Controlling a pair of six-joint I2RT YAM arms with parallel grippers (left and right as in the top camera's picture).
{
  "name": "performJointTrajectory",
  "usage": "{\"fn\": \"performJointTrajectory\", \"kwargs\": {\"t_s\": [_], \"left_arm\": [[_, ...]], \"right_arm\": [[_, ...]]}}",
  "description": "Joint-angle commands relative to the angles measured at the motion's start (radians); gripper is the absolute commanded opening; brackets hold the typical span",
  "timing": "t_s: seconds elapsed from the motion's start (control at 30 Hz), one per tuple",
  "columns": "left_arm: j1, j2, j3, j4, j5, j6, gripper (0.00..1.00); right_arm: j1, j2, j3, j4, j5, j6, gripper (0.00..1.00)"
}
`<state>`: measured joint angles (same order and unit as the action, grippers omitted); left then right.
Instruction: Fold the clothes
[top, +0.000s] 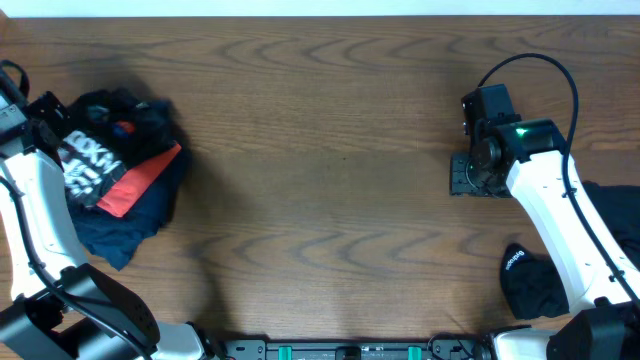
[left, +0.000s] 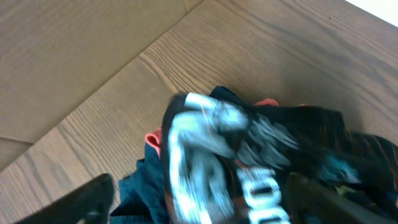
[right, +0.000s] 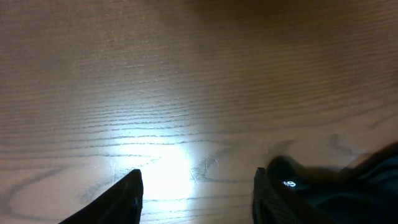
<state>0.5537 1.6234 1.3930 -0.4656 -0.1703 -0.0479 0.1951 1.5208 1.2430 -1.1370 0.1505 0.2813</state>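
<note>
The clothes lie in a crumpled pile at the table's far left. On top is a black T-shirt (top: 92, 160) with big white lettering and a small red-blue logo. An orange-red piece (top: 140, 178) and a dark blue garment (top: 130, 222) lie under it. My left gripper (top: 52, 125) hangs over the pile's left side. In the blurred left wrist view its fingers (left: 199, 205) are spread wide either side of the lettered shirt (left: 261, 186). My right gripper (top: 470, 175) is open and empty over bare wood, as the right wrist view (right: 199, 199) shows.
A small black garment with a white label (top: 530, 282) lies at the front right, and also shows in the right wrist view (right: 329, 196). Another dark garment (top: 612, 205) sits at the right edge. The table is brown wood (top: 320, 150).
</note>
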Motion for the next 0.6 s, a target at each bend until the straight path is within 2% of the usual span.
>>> {"fn": "performJointTrajectory", "kwargs": {"t_s": [0.0, 0.13, 0.23, 0.3, 0.57], "left_arm": [[0.004, 0.009, 0.019, 0.005, 0.018, -0.018, 0.95], [0.004, 0.009, 0.019, 0.001, 0.158, -0.021, 0.95], [-0.006, 0.010, 0.018, -0.008, 0.359, -0.021, 0.88], [-0.025, 0.010, 0.018, -0.020, 0.425, -0.023, 0.85], [-0.186, 0.041, 0.017, -0.110, 0.407, -0.043, 0.84]], "right_arm": [[-0.007, -0.011, 0.013, -0.002, 0.010, -0.002, 0.56], [-0.007, -0.011, 0.013, -0.002, 0.010, -0.002, 0.56], [-0.007, -0.011, 0.013, 0.000, 0.010, -0.001, 0.58], [-0.007, -0.011, 0.013, 0.000, 0.010, -0.001, 0.58], [-0.007, -0.011, 0.013, 0.000, 0.002, -0.001, 0.59]]}}
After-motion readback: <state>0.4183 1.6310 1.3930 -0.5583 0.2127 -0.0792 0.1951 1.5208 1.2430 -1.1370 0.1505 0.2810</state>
